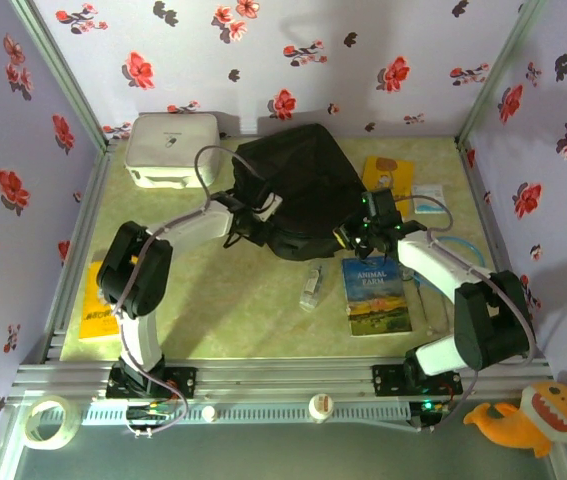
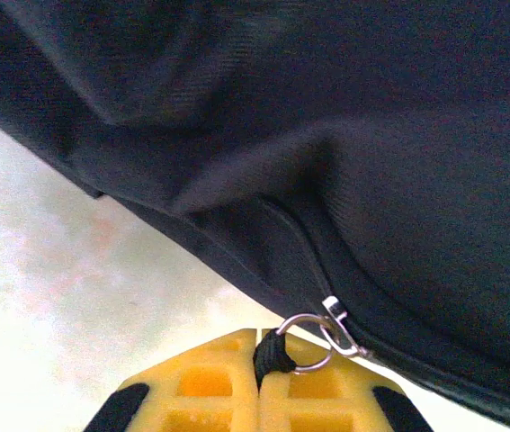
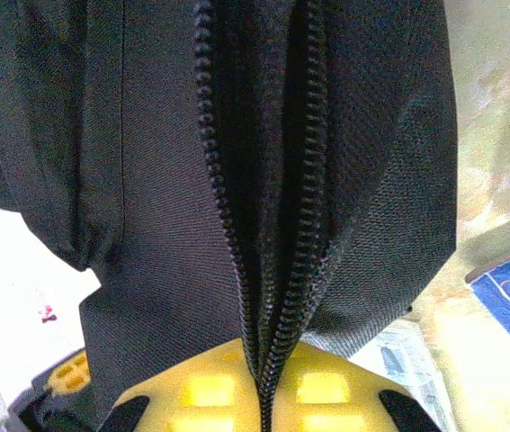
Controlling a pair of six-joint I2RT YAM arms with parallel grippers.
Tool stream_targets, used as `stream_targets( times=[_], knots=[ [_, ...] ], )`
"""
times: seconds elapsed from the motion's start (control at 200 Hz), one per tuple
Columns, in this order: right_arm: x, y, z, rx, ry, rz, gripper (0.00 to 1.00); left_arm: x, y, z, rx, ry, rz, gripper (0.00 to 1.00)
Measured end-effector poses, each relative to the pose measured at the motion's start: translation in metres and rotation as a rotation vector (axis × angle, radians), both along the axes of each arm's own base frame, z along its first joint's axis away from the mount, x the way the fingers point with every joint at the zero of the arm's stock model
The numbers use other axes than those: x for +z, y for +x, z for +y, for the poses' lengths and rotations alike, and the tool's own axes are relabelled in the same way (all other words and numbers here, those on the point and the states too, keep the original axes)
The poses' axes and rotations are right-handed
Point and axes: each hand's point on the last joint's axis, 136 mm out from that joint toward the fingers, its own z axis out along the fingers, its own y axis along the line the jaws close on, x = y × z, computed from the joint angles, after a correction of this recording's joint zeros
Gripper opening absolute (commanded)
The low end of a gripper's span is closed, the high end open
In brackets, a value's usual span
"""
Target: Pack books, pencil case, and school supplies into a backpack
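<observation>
Black backpack (image 1: 298, 190) lies mid-table, both arms on it. Left gripper (image 2: 259, 353) pinched tight on zipper pull (image 2: 326, 328) cord. Right gripper (image 3: 263, 364) apparently clamped across zipper seam (image 3: 259, 225); view tight. Risk: cord slips free, or tug drags whole bag, bunching fabric, jamming teeth.

"ANIMAL FARM" on blue book (image 1: 375, 296)

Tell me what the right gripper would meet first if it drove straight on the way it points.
The backpack. The right gripper is shut on its black fabric at the zipper, whose parted teeth run straight ahead; pushing on would likely drive into that gap or fabric, depth unclear.
</observation>
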Motion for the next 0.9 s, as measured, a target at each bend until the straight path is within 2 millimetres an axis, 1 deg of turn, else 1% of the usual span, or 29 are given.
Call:
stream_targets(
  times=[0.09,0.28,0.46,0.535,0.57,0.605,0.655,0.715,0.76,0.825,0.9],
  knots=[
    [0.006,0.003,0.005,0.02,0.02,-0.018,0.05,-0.002,0.012,0.007,0.029,-0.016,-0.008,0.0],
    [0.014,0.011,0.013,0.038,0.054,-0.065,0.07,-0.001,0.037,0.009,0.063,-0.047,-0.018,0.0],
    [0.011,0.014,0.027,0.066,0.067,-0.077,0.08,-0.001,0.058,0.016,0.099,-0.062,-0.024,0.01],
    [0.013,0.015,0.031,0.069,0.081,-0.086,0.12,-0.001,0.061,0.019,0.107,-0.065,-0.024,0.08],
    [0.015,0.016,0.033,0.07,0.089,-0.089,0.16,0.0,0.062,0.021,0.111,-0.065,-0.025,0.15],
    [0.016,0.016,0.034,0.072,0.096,-0.091,0.22,0.0,0.063,0.023,0.121,-0.058,-0.029,0.21],
    [0.016,0.016,0.034,0.073,0.1,-0.091,0.29,0.001,0.068,0.033,0.155,-0.045,-0.037,0.3],
    [0.014,0.015,0.035,0.08,0.103,-0.084,0.37,0.001,0.074,0.05,0.206,-0.031,-0.044,0.39],
    [0.012,0.015,0.036,0.084,0.101,-0.078,0.44,0.004,0.076,0.061,0.233,-0.025,-0.05,0.44],
    [0.012,0.016,0.034,0.091,0.084,-0.077,0.51,0.013,0.072,0.077,0.284,-0.026,-0.061,0.48],
    [0.013,0.018,0.027,0.09,0.04,-0.083,0.58,0.034,0.062,0.09,0.324,-0.043,-0.086,0.55]
  ],
)
